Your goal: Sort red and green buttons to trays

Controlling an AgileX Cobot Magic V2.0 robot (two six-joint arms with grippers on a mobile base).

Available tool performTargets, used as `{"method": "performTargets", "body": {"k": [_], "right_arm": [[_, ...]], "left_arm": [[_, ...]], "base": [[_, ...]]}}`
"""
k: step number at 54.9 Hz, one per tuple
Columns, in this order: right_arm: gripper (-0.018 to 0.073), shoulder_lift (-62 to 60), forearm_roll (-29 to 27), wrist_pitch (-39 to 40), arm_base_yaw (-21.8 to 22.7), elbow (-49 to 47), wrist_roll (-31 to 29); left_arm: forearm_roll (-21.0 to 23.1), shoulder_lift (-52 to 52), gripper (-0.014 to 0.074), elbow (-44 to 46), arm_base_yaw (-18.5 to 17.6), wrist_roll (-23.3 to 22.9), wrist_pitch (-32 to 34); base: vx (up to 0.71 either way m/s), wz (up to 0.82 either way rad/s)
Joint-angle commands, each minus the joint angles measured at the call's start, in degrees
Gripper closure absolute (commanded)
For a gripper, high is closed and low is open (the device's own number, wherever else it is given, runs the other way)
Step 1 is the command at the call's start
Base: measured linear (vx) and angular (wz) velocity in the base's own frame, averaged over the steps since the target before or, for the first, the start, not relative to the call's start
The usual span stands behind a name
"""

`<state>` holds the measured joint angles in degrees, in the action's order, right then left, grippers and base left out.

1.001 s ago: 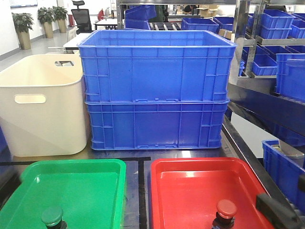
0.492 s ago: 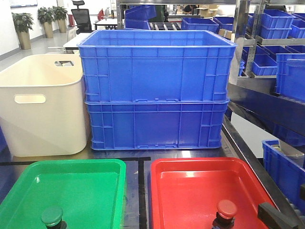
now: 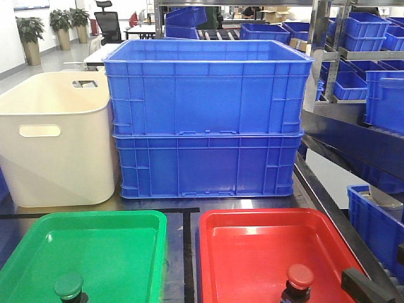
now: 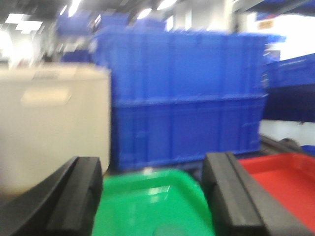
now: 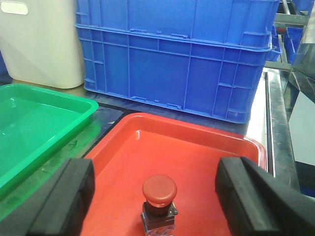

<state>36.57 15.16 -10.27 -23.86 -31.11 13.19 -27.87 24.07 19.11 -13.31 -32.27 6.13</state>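
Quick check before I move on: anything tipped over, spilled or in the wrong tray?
Nothing stands out. The red button stands upright in the red tray, the green button sits in the green tray, and both grippers are open and empty.

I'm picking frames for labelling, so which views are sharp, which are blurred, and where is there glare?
Front view: sharp, with ceiling-light glare on the glossy red plastic tray and glossy green plastic tray. Left wrist view: blurred throughout, stacked blue crates smeared, left gripper fingers soft-edged. Right wrist view: sharp on the red mushroom-head button, with small highlights on both trays.
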Motion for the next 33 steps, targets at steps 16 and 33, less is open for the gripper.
{"method": "performTargets", "body": {"k": [16, 33], "right_arm": [[0.0007, -0.1, 0.3, 4.5, 0.0, -1.7, 0.0], [0.0007, -0.1, 0.3, 4.5, 0.0, -1.7, 0.0]], "left_arm": [[20.3, -16.2, 0.0605, -5.4, 4.4, 34.3, -11.7], [28.8, -25.5, 0.0603, -19.5, 12.5, 34.8, -7.1]], "base": [[0.0, 0.0], [0.0, 0.0]]}}
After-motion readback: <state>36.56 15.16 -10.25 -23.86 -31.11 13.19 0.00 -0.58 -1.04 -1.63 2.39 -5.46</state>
